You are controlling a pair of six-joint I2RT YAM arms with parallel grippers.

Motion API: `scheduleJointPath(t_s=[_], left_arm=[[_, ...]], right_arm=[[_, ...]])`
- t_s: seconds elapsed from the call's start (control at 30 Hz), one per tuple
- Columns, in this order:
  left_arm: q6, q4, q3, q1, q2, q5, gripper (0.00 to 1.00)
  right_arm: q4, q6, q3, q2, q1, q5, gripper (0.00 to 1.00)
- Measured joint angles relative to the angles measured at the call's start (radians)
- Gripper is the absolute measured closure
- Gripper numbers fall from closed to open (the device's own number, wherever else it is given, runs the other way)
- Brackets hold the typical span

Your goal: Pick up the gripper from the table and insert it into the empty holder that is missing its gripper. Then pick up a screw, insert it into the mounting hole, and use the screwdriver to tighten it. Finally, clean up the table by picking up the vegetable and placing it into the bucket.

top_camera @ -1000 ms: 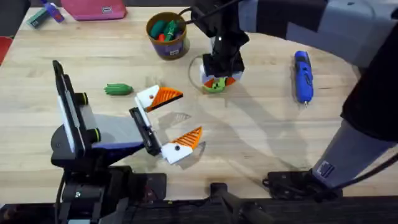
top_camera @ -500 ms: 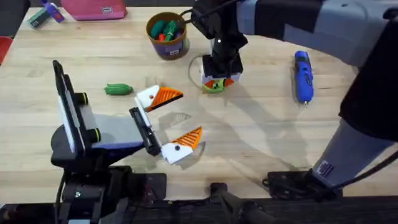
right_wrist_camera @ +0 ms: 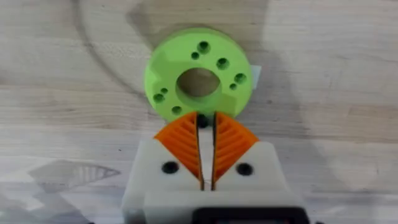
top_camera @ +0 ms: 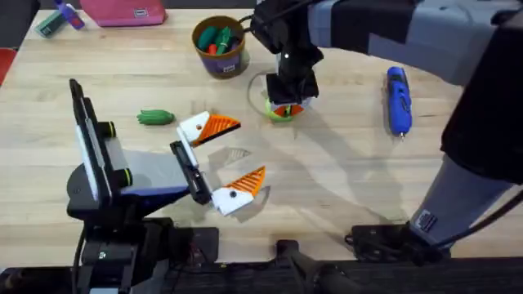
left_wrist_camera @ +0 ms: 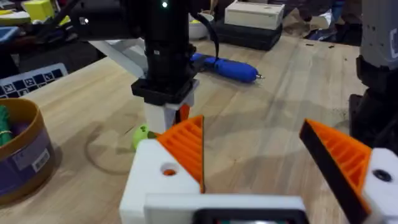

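Observation:
My right gripper (top_camera: 286,104) points down at the near rim of a lime green disc with holes (right_wrist_camera: 198,78), its orange pads (right_wrist_camera: 231,144) nearly closed. My left gripper (top_camera: 225,159) is open near the table's front, an orange wedge on each white finger block; one block shows a round mounting hole (left_wrist_camera: 168,169). The blue screwdriver (top_camera: 397,100) lies at the right. The dark green vegetable (top_camera: 154,118) lies left of the left fingers. The tan bucket (top_camera: 219,46) stands at the back. A loose gripper and an empty holder are out of view.
The bucket holds green and orange toy pieces. A pink case (top_camera: 122,11) and a small purple item (top_camera: 65,16) lie at the back left edge. Bare wood spreads between the disc and the screwdriver.
The right gripper has closed further over the green disc. The left arm and the other things have not moved.

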Motion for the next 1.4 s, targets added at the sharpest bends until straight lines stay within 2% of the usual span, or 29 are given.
scheduleJointPath(t_s=[0.1,0.13,0.7,0.9,1.03,1.17,1.3,1.4], left_arm=[[0.000,0.000,0.000,0.000,0.000,0.000,0.015],[0.000,0.000,0.000,0.000,0.000,0.000,0.014],[0.000,0.000,0.000,0.000,0.000,0.000,0.015],[0.000,0.000,0.000,0.000,0.000,0.000,0.015],[0.000,0.000,0.000,0.000,0.000,0.000,0.016],[0.000,0.000,0.000,0.000,0.000,0.000,0.015],[0.000,0.000,0.000,0.000,0.000,0.000,0.015],[0.000,0.000,0.000,0.000,0.000,0.000,0.015]], right_arm=[[0.004,0.000,0.000,0.000,0.000,-0.001,0.983],[0.004,0.003,0.000,0.000,0.000,-0.001,0.992],[0.010,0.003,0.000,-0.001,0.000,-0.001,0.995],[-0.054,-0.009,0.006,-0.048,0.003,0.012,0.995],[-0.132,-0.039,0.060,-0.122,0.010,0.018,0.996],[-0.176,-0.076,0.160,-0.195,0.027,0.017,0.996],[-0.214,-0.100,0.244,-0.223,0.031,0.017,0.996],[-0.216,-0.113,0.263,-0.223,0.031,0.017,0.996]])
